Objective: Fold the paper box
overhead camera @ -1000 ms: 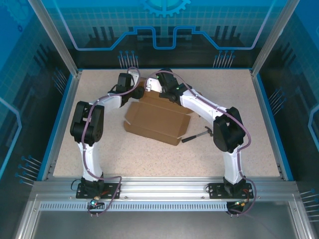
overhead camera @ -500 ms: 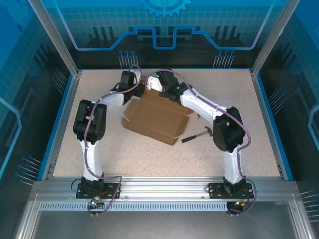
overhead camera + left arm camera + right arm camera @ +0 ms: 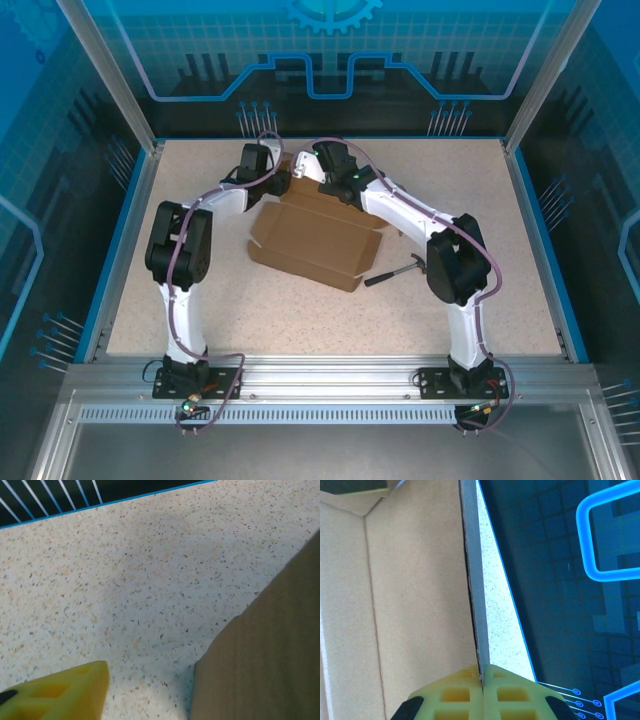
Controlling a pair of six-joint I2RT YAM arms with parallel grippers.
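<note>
Clearly, my right gripper [image 3: 482, 672] had its fingers pinched on a cardboard edge of the paper box [image 3: 318, 240] (mid-table [image 3: 470, 190], nearer the far edge); left gripper [image 3: 281, 180] sat beside it; its jaws were open.

Brown paper box [image 3: 315, 240], speckled beige table [image 3: 250, 310]

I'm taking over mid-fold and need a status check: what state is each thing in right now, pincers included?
paper box: partly folded, top open, far panel raised.
right pincer: shut on the edge of the paper box's panel.
left pincer: at the box's far-left corner; open.
hammer: lying flat right of the box, ungripped.
</note>
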